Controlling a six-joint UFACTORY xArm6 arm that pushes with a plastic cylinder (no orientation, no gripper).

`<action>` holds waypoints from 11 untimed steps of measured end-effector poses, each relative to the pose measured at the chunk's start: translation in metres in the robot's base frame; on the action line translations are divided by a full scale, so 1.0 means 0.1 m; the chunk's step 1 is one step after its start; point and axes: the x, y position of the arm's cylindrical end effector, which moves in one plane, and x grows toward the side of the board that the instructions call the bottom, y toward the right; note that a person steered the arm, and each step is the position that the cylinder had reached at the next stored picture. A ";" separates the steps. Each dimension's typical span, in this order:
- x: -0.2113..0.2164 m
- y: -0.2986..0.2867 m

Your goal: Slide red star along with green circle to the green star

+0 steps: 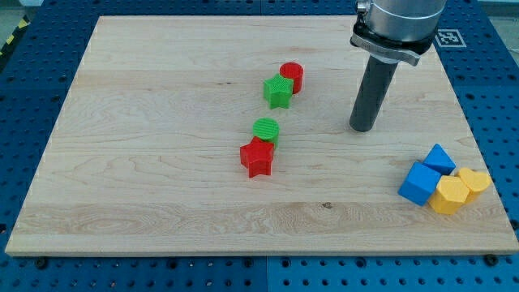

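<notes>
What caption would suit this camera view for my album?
My tip rests right of the touching red star and green circle, with the green star beyond.

Arm housing [399,24] cut off by the view's top, red cylinder [292,76] — partly hidden behind green star [278,92]

Bright, even light falls from above on the pale wooden tabletop [162,162], with no glare and no burnt-out patches, so its grain reads clearly from edge to edge. Shadows are soft and short: a faint dark smudge sits at the base of my tip [362,128], and the red star [257,158] and the blue cube [419,182] each cast only a thin shadow close beneath them. Focus is sharp across the whole view, without motion blur, and the board's edges run straight with no visible bending.
</notes>
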 end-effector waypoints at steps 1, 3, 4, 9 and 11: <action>0.00 0.00; 0.65 -0.49; 1.15 -0.69; 0.62 -1.60; 0.43 -1.29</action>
